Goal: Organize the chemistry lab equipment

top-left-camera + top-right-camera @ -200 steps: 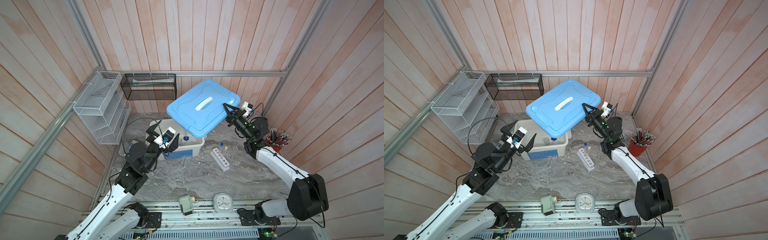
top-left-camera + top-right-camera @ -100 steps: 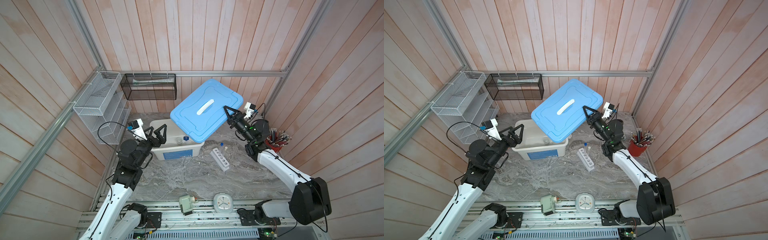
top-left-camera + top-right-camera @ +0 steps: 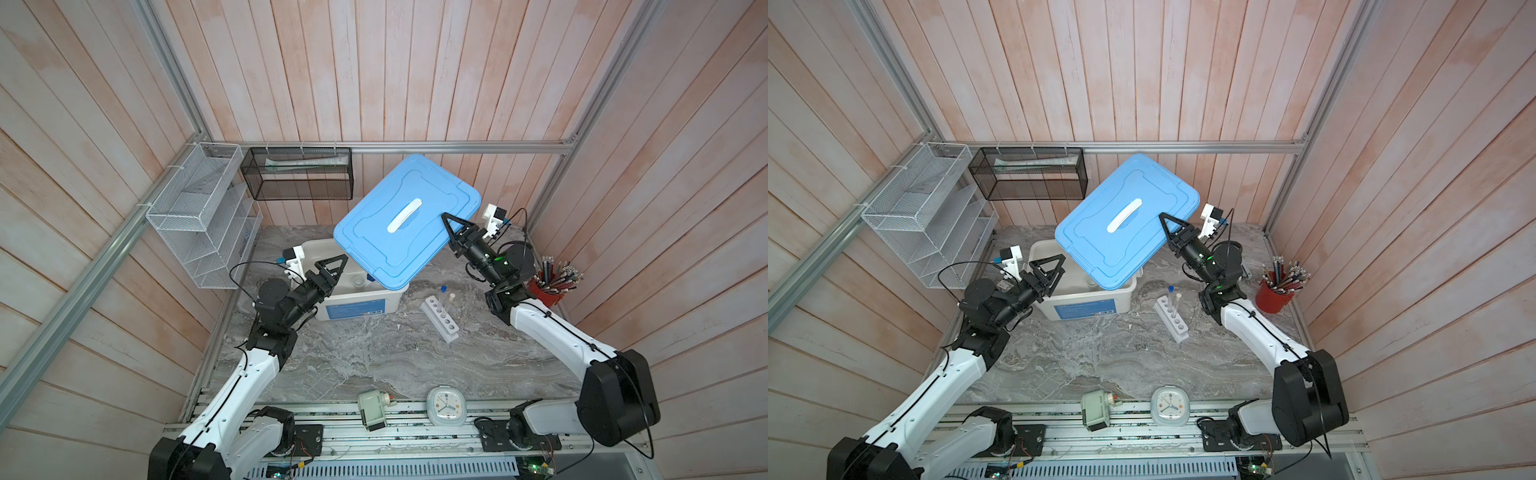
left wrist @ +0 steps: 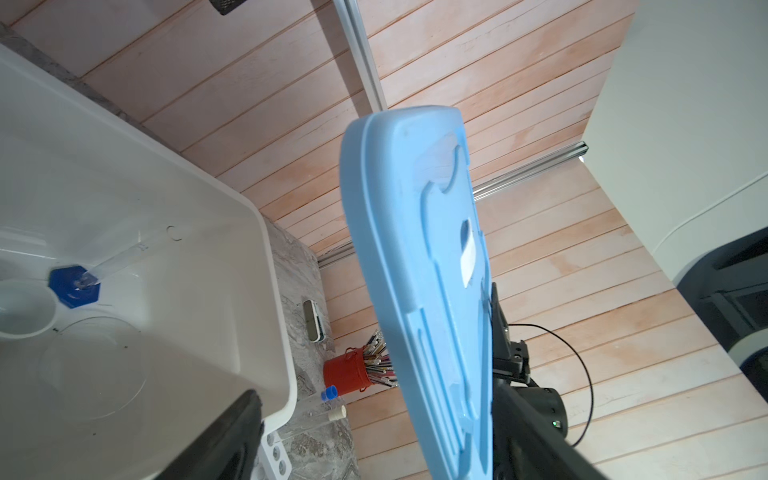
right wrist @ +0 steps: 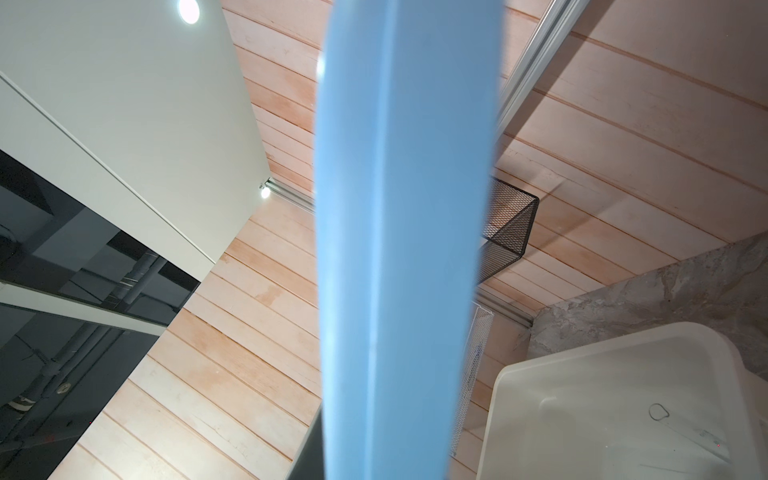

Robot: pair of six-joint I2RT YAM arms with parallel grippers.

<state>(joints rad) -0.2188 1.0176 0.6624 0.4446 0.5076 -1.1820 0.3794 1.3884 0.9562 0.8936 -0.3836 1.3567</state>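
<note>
Lid (image 3: pixel 407 220): one. Bin (image 3: pixel 357 305): one. Rack (image 3: pixel 442 322): one. Tubes (image 3: pixel 443 296): two. Cylinder (image 4: pixel 116 259): one. Small cup (image 4: pixel 20 307): one visible. Dish (image 4: pixel 95 374): one. Pencil cup (image 3: pixel 544 293): one. Clock (image 3: pixel 446 405): one. Wire baskets (image 3: pixel 297 174): two.

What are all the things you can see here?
bin: one, white, back of table
lid: one, blue, tilted in the air over bin
cylinder: one, clear with blue base, lying in bin
cup: one, clear, in bin
dish: one, clear, in bin
rack: one, white, right of bin
tubes: two, blue-capped and white-capped, standing in rack
pencil cup: one, red, right corner
clock: one, pale, front edge
wire shelf: one, white, hung at left
mesh basket: one, black, hung at back
left gripper: one, black, open at bin's left rim
right gripper: one, black, shut on lid
</note>
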